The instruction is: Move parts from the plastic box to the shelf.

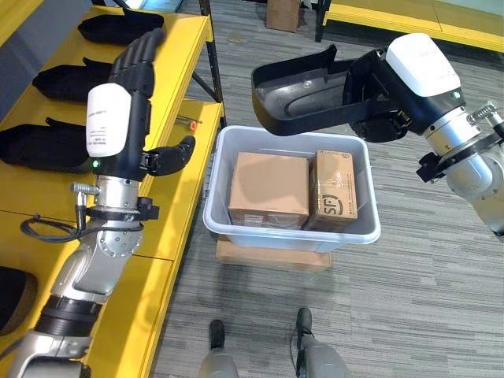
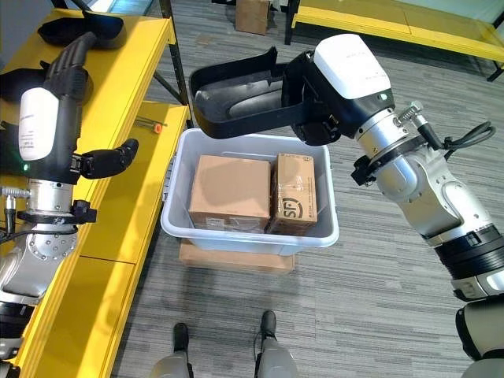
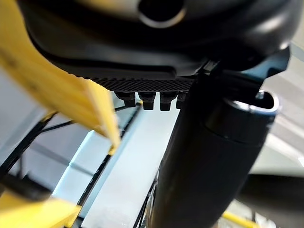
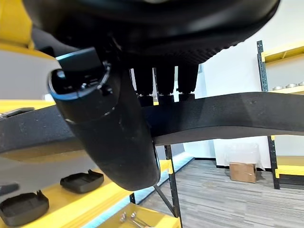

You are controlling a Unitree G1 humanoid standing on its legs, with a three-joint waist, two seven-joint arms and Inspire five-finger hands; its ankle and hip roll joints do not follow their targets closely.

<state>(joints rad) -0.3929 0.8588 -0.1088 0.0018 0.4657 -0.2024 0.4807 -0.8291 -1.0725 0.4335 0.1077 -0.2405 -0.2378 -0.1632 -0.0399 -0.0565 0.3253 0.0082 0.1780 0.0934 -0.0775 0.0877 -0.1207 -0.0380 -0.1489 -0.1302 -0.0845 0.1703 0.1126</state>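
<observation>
The black part [image 2: 236, 106] I am carrying is a long, shallow moulded tray shape, and it hangs in the air above the far rim of the plastic box [image 1: 228, 224], with its closed, rounded end pointing toward the shelf on my left. My right hand [image 2: 315, 98] has it: in the right wrist view my fingers [image 4: 164, 78] curl over its edge and my thumb presses from the other side, so the part is clamped between them.

I judge this to be the middle of one carry, the part lifted out of the box but not yet over the shelf [image 1: 185, 47]. Three similar black parts [image 1: 118, 27] already lie in a row along the yellow shelf top, which suggests earlier deliveries are finished. A small orange-tipped thing lies near the shelf's edge; I cannot tell what it is.

In the box, I see two cardboard cartons [image 1: 268, 189] standing side by side, filling most of its floor. No other black part shows in there, so this may be the last one, though something could lie hidden behind the cartons.

My left hand [image 1: 130, 87] is raised over the shelf beside the laid-out parts, its fingers straight and together, thumb stuck out toward the box, holding nothing.

What is left: swing the part across to the shelf and set it down.
</observation>
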